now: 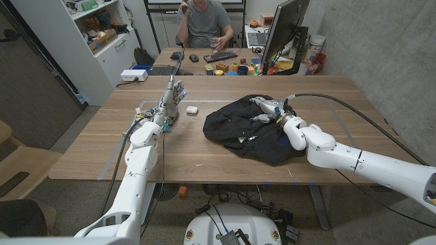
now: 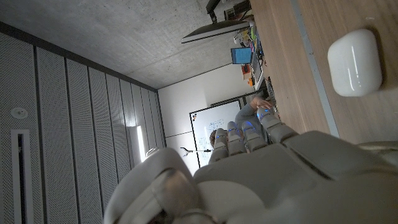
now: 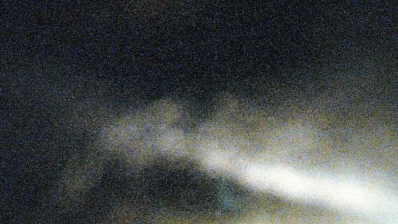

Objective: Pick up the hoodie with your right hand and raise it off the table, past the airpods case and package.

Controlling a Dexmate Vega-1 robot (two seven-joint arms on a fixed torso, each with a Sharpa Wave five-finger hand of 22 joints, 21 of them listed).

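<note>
Indoors, wooden table (image 1: 204, 153), black hoodie (image 1: 245, 129), seated person (image 1: 204, 20) behind

The hoodie (image 1: 251, 129) is black with small white marks at its 6 o'clock side. The case (image 1: 191, 109) at the hoodie's 9 o'clock is glossy white. The table (image 1: 102, 146) is mid-brown wood grain with pale tape lines. Both hands, left (image 1: 172, 96) and right (image 1: 268, 107), are grey-white with blue-tinted fingertips; the arms are white. The person (image 1: 203, 20) at 12 o'clock wears a grey shirt.
</note>
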